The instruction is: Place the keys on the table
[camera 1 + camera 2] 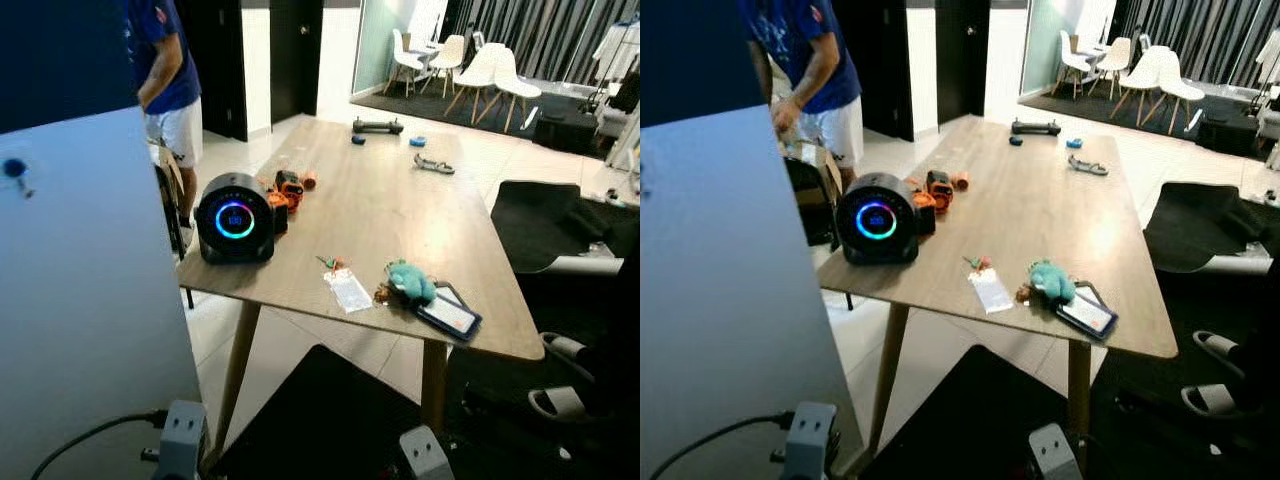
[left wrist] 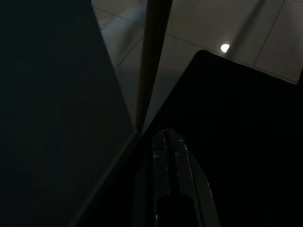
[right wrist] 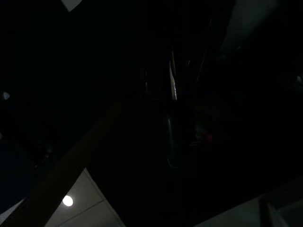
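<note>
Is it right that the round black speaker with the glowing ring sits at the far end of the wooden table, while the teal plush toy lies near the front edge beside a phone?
Not quite. The speaker sits at the near left corner of the table, not the far end, as the left eye view shows. The rest holds: the teal plush toy lies near the front edge beside the phone.

Head views bright but slightly blurred. Soft glare on the table [image 1: 400, 200] top; speaker [image 1: 235, 220] ring glows blue. Both wrist views very dark, underexposed; a small bright lamp reflection on the floor tiles [image 2: 225, 48], detail otherwise lost in shadow.
</note>
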